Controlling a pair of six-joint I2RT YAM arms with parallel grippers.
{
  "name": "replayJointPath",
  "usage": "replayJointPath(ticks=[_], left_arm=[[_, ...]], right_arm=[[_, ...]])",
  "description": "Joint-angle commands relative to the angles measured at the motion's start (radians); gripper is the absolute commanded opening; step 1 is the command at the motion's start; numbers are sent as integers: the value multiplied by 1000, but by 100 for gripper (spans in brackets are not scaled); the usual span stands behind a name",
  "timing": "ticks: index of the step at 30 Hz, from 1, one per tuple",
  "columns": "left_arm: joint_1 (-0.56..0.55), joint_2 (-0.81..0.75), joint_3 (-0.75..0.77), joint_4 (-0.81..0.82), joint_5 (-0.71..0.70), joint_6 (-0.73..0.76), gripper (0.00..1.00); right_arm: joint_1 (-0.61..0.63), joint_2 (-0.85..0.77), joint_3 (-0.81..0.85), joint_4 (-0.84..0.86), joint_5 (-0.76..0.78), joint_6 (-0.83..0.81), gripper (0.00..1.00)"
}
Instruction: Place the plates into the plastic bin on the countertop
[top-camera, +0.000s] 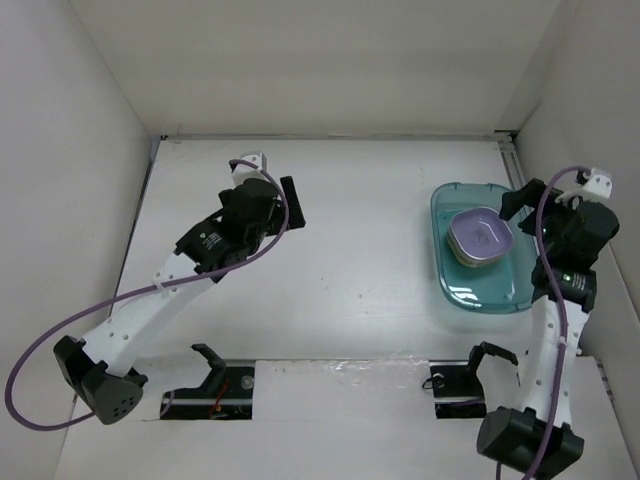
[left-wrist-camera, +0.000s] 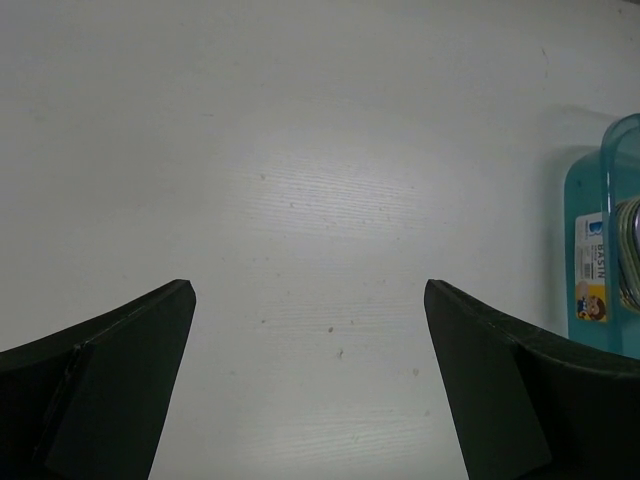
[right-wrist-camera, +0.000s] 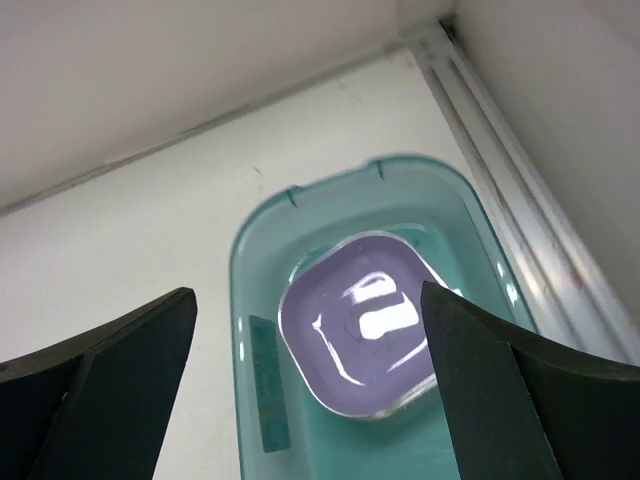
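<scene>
The translucent teal plastic bin (top-camera: 485, 290) stands on the white countertop (top-camera: 350, 250) at the right. In it sits a stack of plates with a lavender plate (top-camera: 480, 235) on top; the ones below are mostly hidden. My right gripper (top-camera: 520, 203) is open and empty above the bin's far right corner. In the right wrist view its fingers (right-wrist-camera: 120, 370) frame the lavender plate (right-wrist-camera: 350, 340) in the bin (right-wrist-camera: 330, 440). My left gripper (top-camera: 289, 208) is open and empty over bare countertop at centre left. The left wrist view shows the bin's left side and the plates' rims (left-wrist-camera: 630, 255).
White walls close in the left, back and right sides. A metal rail (right-wrist-camera: 520, 200) runs along the right wall beside the bin. Black fixtures (top-camera: 210, 360) stand in a slot at the near edge. A printed label (left-wrist-camera: 592, 270) is on the bin's left side.
</scene>
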Motion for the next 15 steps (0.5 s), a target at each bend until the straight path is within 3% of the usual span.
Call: replayJointPath(ticks=[1, 3, 5, 9, 12, 15], left_arm=[[5, -65, 52, -65, -114, -31, 100], [5, -90, 66, -107, -146, -31, 100], [5, -142, 78, -131, -195, -31, 100], [5, -254, 96, -189, -238, -12, 100], [5, -349, 96, -243, -229, -12, 100], [5, -445, 87, -266, -179, -2, 100]], right_arm=[[66, 44, 191, -187, -96, -283, 99], [182, 66, 304, -339, -32, -404, 99], [381, 44, 349, -380, 124, -442, 99], [604, -37, 424, -532, 315, -519, 99], [698, -149, 463, -635, 405, -554, 99], [708, -252, 562, -739, 427, -594, 99]])
